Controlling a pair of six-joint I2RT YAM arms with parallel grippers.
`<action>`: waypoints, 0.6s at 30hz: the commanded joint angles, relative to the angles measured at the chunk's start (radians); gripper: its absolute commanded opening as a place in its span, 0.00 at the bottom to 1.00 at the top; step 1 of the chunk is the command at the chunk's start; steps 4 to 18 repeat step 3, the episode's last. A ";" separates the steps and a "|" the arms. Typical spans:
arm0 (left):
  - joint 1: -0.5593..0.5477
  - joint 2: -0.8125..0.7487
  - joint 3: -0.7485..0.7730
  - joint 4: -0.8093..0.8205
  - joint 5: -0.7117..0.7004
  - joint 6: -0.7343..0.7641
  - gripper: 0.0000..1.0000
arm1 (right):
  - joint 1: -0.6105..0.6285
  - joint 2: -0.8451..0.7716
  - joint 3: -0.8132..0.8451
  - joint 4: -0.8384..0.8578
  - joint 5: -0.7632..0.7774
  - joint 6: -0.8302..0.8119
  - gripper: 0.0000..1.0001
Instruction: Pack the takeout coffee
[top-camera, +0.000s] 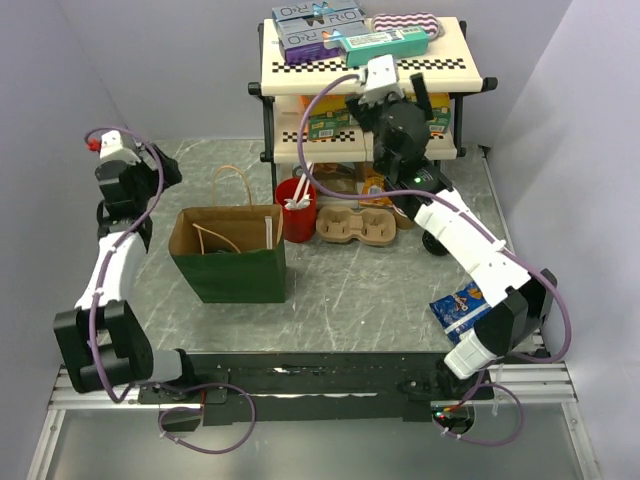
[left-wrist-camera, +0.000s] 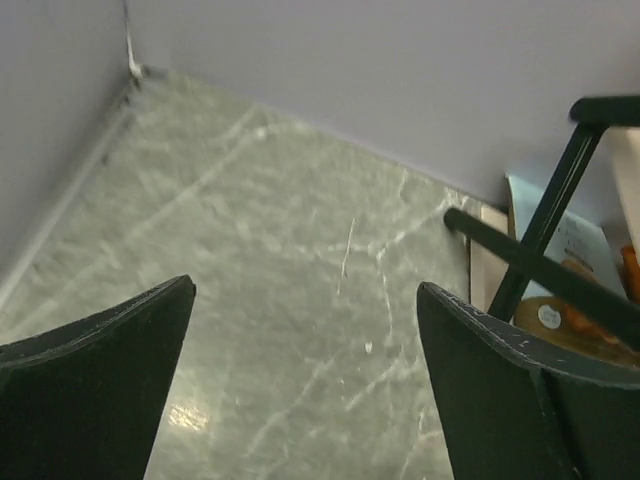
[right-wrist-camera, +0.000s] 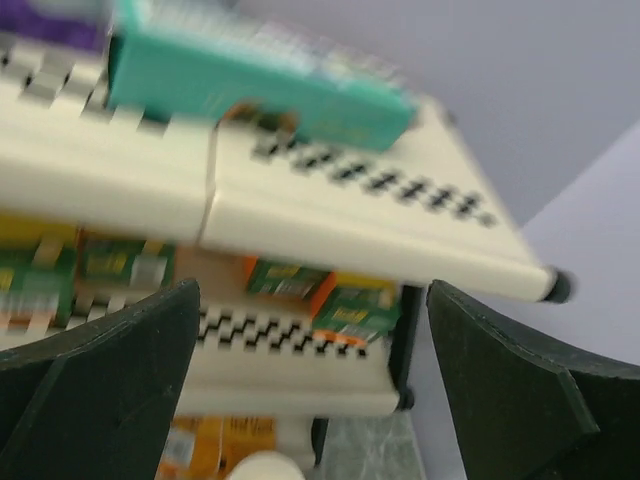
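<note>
Coffee unseen; right gripper (right-wrist-camera: 312, 288) wide before shelf (right-wrist-camera: 350, 215)

Pale walls (top-camera: 60, 60) enclose a marbled grey-green table (top-camera: 350, 290) and tiered cart (top-camera: 455, 45).

Top view comes in bright and even, soft light from overhead, and the bag (top-camera: 228, 255) throws only a faint shadow on the worktop (top-camera: 340, 290); detail is crisp across the frame. Over to the left wrist: the worktop veins are clear, one small glare spot sits low at the left, and the left claw (left-wrist-camera: 305, 290) shows as two near-black, soft-edged wedges. Right wrist now, and it's smeared: the shelf (right-wrist-camera: 300, 200) and teal box (right-wrist-camera: 250, 90) are blurred, labels unreadable, the right claw (right-wrist-camera: 315, 290) in dark silhouette.
</note>
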 joint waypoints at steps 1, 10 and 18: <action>-0.004 0.012 0.001 0.195 0.044 -0.106 0.99 | 0.031 -0.036 0.045 0.439 0.175 -0.148 1.00; -0.004 0.015 0.002 0.196 0.047 -0.108 1.00 | 0.031 -0.039 0.036 0.455 0.182 -0.153 1.00; -0.004 0.015 0.002 0.196 0.047 -0.108 1.00 | 0.031 -0.039 0.036 0.455 0.182 -0.153 1.00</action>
